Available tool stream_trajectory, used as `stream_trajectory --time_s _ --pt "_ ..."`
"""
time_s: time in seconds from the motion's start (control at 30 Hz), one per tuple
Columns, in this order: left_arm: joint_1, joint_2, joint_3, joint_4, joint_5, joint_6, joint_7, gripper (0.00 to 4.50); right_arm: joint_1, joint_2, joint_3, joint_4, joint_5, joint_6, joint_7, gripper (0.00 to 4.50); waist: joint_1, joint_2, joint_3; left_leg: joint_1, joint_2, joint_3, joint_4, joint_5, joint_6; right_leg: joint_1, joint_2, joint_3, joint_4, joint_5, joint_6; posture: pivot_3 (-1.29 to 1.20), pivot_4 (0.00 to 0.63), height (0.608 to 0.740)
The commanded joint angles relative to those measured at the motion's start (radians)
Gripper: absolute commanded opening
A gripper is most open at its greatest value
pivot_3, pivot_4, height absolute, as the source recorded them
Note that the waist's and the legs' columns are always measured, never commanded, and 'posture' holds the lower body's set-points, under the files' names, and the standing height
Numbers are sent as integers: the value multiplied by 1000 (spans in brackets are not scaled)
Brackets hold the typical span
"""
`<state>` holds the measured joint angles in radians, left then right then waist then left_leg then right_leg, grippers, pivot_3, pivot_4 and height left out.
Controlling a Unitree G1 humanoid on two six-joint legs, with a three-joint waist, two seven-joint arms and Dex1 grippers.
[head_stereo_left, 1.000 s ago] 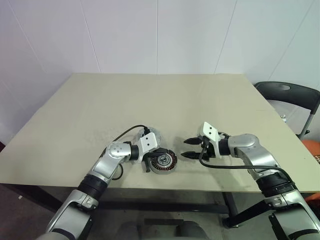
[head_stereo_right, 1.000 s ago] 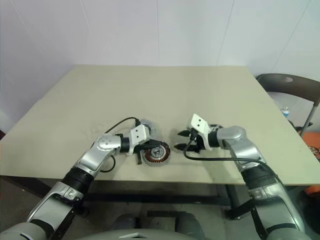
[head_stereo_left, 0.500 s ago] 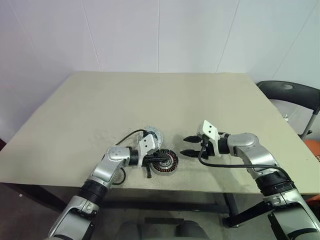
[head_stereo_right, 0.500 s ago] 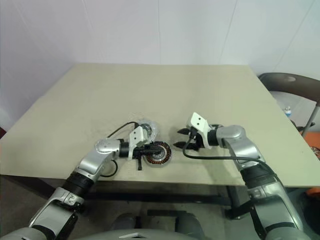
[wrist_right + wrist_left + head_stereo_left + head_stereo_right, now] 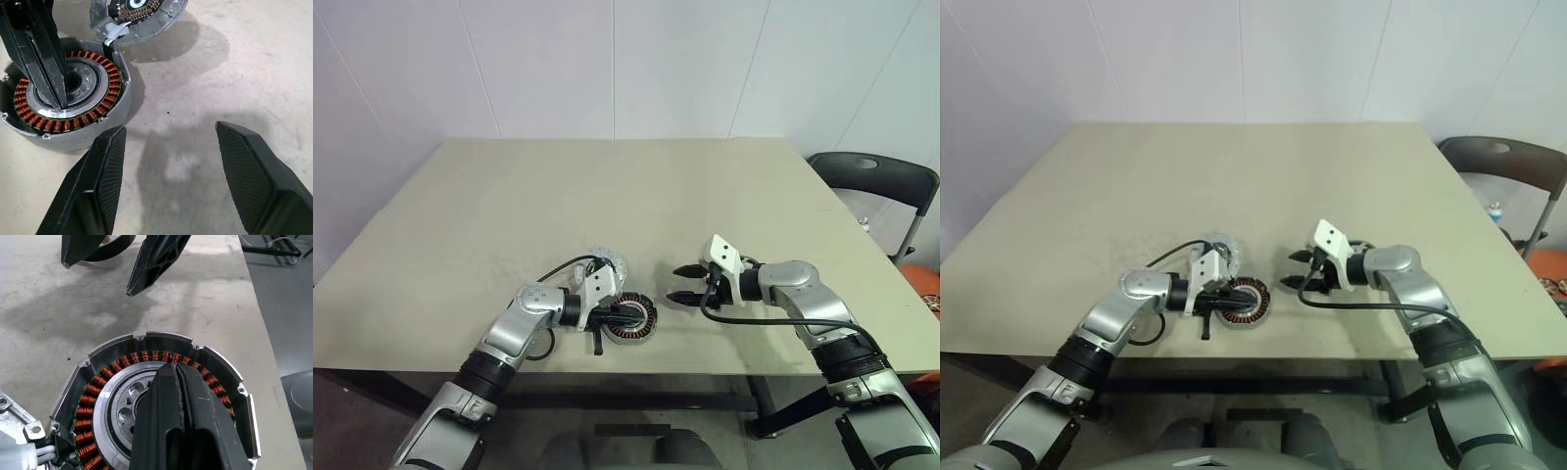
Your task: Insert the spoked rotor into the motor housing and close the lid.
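1. The spoked rotor [image 5: 122, 396] is a round metal wheel with a silvery rim, a ring of copper coils and a pale bored hub; it lies flat near the front edge of the matte beige table [image 5: 509, 215].
2. The left gripper [image 5: 177, 382] has its black fingers pressed together, tips over the rotor's hub.
3. The right gripper [image 5: 168, 161] has its textured fingers spread, just beside the rotor.
4. The open lid of the motor housing [image 5: 142, 14], light grey, lies just behind it.

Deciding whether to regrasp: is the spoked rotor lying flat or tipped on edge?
Flat. The spoked rotor rests level in the motor housing, copper coils facing up; the shut left hand points into its hub.
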<state>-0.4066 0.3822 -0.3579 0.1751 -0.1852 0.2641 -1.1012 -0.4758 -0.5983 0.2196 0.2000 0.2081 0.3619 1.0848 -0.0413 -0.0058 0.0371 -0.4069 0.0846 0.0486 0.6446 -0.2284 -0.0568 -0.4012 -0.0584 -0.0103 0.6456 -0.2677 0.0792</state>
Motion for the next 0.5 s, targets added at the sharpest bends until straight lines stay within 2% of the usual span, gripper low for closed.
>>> stream_trajectory --time_s 0.03,0.3,0.5 --pt "7 -46 43 35 -43 22 23 79 -23 6 -27 -7 0 -20 -6 3066 1 0 0 0 0 0 1 0 0 0 0 0 0 0 0 0 0 740" --pt "-12 -132 199 -63 -289 169 -6 79 -22 25 -23 21 -9 -29 -15 3066 1 -2 2 -2 -1 0 2 0 0 0 0 2 0 0 0 0 0 740" --pt "-15 -146 266 -98 -380 241 7 79 -20 26 -24 30 -13 -34 -15 3066 -3 -3 2 -2 -1 0 0 0 1 -1 2 3 0 0 1 0 0 740"
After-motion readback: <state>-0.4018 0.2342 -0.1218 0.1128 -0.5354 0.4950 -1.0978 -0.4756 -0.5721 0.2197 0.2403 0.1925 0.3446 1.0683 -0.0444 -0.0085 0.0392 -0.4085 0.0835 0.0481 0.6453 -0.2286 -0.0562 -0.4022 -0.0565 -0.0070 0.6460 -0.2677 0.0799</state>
